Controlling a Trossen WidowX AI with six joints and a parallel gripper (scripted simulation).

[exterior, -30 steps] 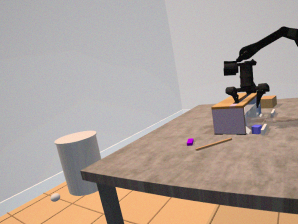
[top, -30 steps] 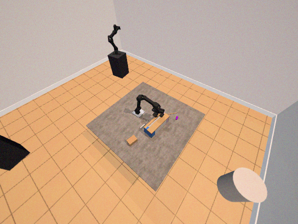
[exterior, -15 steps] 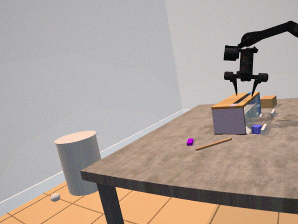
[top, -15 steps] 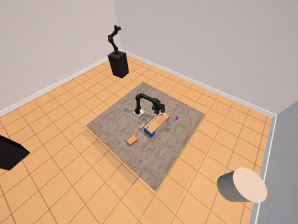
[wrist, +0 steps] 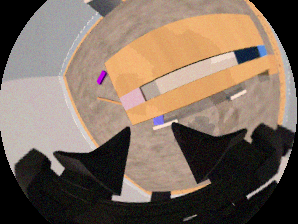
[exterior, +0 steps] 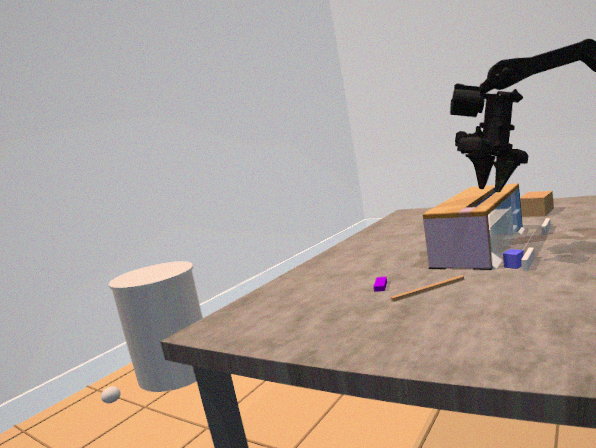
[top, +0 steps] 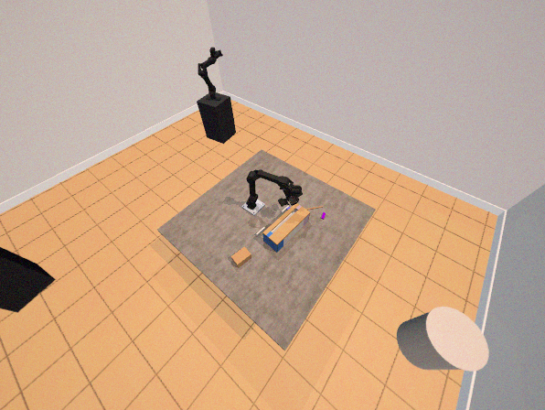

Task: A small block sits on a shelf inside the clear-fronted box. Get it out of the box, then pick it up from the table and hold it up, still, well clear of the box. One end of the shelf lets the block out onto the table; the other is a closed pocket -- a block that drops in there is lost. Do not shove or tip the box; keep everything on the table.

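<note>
Two parted, empty fingers of the gripper (top: 293, 202) (exterior: 490, 189) (wrist: 151, 126) hang above the slotted box (top: 287, 224) (exterior: 457, 242) (wrist: 195, 47), where descending now could knock it before reaching the blue block (top: 287, 208) (exterior: 513, 259) (wrist: 158, 120) outside.

1. We find the surface (top: 219, 229) (exterior: 450, 320) matt, mottled like worn stone.
2. We note the box's top board (top: 285, 231) (exterior: 450, 204) (wrist: 190, 45) looks like smooth, matt wood.
3. We record the pincer (top: 290, 201) (exterior: 490, 190) (wrist: 150, 127) as dark, low-sheen plastic or metal; we cannot tell which.
4. We observe the blue block (exterior: 513, 259) (wrist: 158, 120) has a smooth, matt finish.
</note>
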